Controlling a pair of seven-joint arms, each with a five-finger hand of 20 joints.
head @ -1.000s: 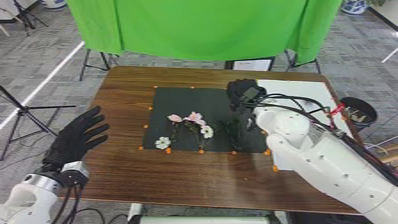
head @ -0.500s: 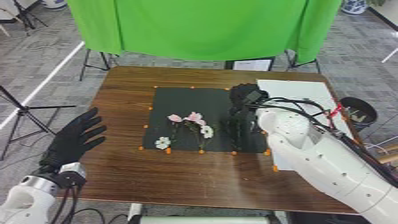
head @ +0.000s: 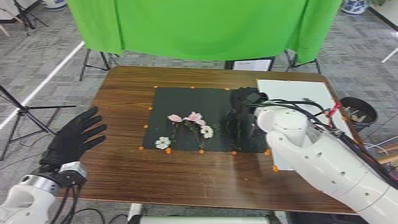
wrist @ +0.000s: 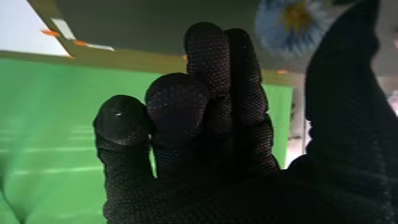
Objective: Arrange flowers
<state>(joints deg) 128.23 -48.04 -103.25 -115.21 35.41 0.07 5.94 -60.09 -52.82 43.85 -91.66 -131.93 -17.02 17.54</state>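
Observation:
In the head view my right hand [head: 245, 101] is over the black mat [head: 204, 94], near its right side. Dark greenery [head: 233, 131] extends below it toward the near edge. Pink flowers [head: 194, 118] and a white flower [head: 206, 131] lie left of it; another white flower [head: 163, 143] rests at the mat's lower left. My open left hand [head: 71, 142] is at the table's left edge. In the right wrist view my right hand [wrist: 213, 145] has partly curled fingers and thumb apart, with a pale blue flower [wrist: 296, 21] beyond the gap; contact is unclear.
Orange markers [head: 169, 150] line the mat. A white sheet [head: 298, 90] covers the table's right side, partly under the right arm. A dark bin [head: 358, 111] stands off the right edge, and a green cloth [head: 209, 30] hangs beyond the far edge.
My right hand has lowered slightly toward the table. The left hand and the pink and white flowers look unmoved.

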